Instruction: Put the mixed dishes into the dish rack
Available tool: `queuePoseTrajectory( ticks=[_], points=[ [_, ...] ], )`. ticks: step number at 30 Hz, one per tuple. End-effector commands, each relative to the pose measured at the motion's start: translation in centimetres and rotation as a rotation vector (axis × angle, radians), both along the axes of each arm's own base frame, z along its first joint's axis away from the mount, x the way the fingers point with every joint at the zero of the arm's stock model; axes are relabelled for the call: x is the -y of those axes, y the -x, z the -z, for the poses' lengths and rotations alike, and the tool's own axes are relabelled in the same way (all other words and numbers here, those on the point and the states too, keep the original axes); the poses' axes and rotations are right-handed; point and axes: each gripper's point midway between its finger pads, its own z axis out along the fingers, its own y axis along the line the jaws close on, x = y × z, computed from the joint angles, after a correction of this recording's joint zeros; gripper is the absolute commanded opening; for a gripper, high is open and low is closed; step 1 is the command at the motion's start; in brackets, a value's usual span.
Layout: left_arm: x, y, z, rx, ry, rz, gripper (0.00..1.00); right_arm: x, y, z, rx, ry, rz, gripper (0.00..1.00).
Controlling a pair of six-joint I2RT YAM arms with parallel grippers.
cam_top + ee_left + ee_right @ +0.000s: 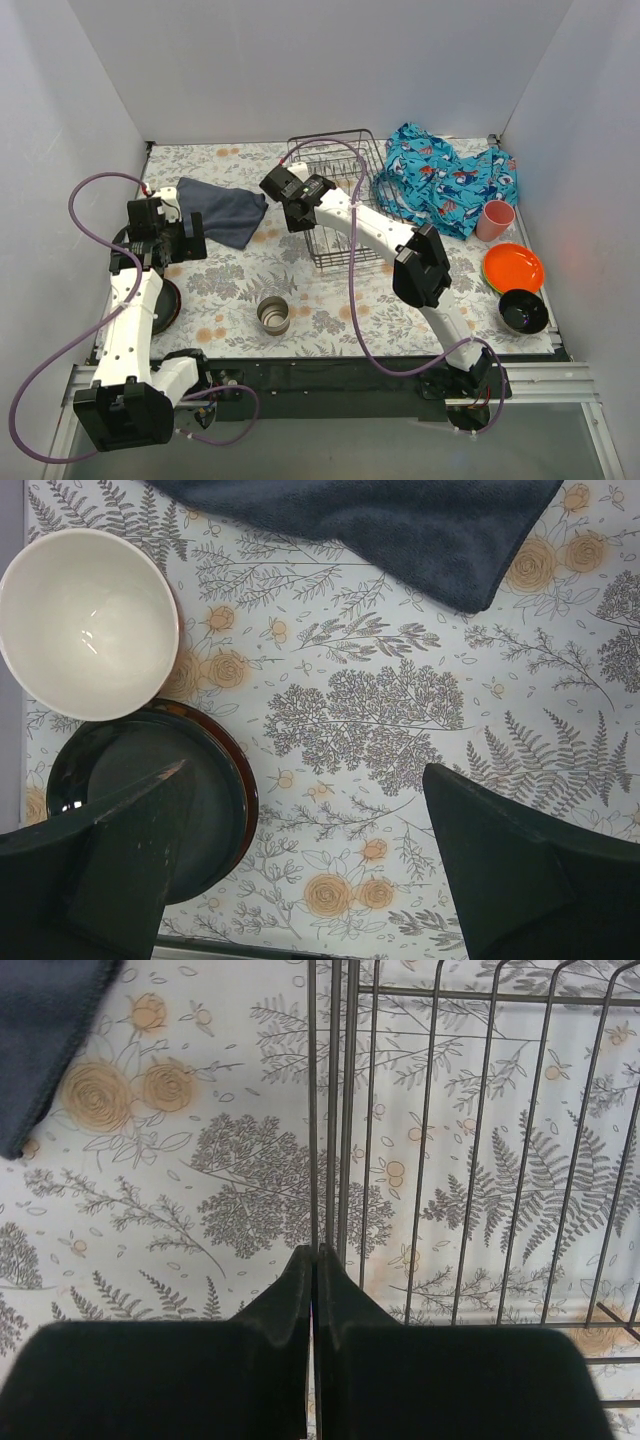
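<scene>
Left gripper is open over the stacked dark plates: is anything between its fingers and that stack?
Nothing visible. In the left wrist view the left gripper hangs open above the dark plates, whose top is bare. The cream bowl sits beside the stack, and the navy cloth lies well apart.

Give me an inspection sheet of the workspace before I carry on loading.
Surface: floral table cover, flat.
Job's things: dish rack, no dish seen inside; metallic cup, pink cup, orange plate, dark bowl, cream bowl and dark plate all outside it.
Clutter: navy cloth; blue patterned cloth.
Grippers: left gripper open above the surface; right gripper shut on the rack's side wire.
Cables: purple cables loop off both arms.
Surroundings: white walls; nothing else seen.
</scene>
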Motion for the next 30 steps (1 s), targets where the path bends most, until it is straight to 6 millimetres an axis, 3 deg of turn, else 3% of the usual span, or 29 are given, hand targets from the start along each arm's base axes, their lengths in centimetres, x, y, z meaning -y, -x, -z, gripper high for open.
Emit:
queuePoseTrajectory(
  ticks=[1,5,12,16,17,19,20,22,23,25,26,28,29,30],
  points=[
    [0.1,-0.7,-0.9,0.029,0.012,0.007,0.98,1.6,-2.8,-1.4,0.083,-0.006,0.174,0.01],
    [0.1,-0.7,-0.4,0.009,0.015,0.012,0.98,0.7,-3.8,-0.6,0.076,-0.024,0.165,0.01],
    [1.4,-1.2,0.6,-0.012,0.065,0.075,0.98,-2.6,-6.9,-1.8,0.149,-0.121,0.082,0.01],
    [1.9,-1.4,1.1,-0.023,0.086,0.095,0.98,-1.9,-6.4,-0.8,0.126,-0.084,0.059,0.01],
    [2.0,-1.5,0.9,-0.019,0.091,0.100,0.98,-1.7,-6.2,-1.3,0.128,-0.085,0.049,0.02],
    [2.9,-1.4,0.5,-0.008,0.121,0.146,0.98,-1.5,-5.8,-1.8,0.126,-0.079,0.015,0.10],
    [3.2,-1.4,0.1,0.002,0.121,0.182,0.98,-1.3,-5.5,-2.8,0.132,-0.090,0.002,0.22],
    [4.7,-1.1,-1.1,0.053,0.153,0.266,0.98,-2.1,-5.0,-4.3,0.134,-0.140,-0.044,0.33],
    [5.3,-1.0,-1.5,0.070,0.162,0.313,0.98,-2.3,-4.7,-6.3,0.152,-0.170,-0.081,0.41],
    [7.0,-0.1,-2.2,0.091,0.193,0.439,0.98,-3.1,-3.9,-8.2,0.151,-0.236,-0.138,0.46],
    [7.5,0.2,-2.3,0.088,0.208,0.471,0.98,-2.9,-3.5,-10.5,0.176,-0.270,-0.154,0.51],
    [9.6,1.9,-1.9,0.045,0.277,0.608,0.98,-2.6,-2.7,-11.6,0.182,-0.286,-0.181,0.53],
    [9.8,2.4,-1.7,0.031,0.280,0.646,0.97,-2.1,-2.2,-13.5,0.210,-0.305,-0.196,0.55],
    [10.2,3.1,-1.3,0.003,0.295,0.671,0.95,-1.7,-1.7,-13.2,0.200,-0.290,-0.218,0.56]
  ],
)
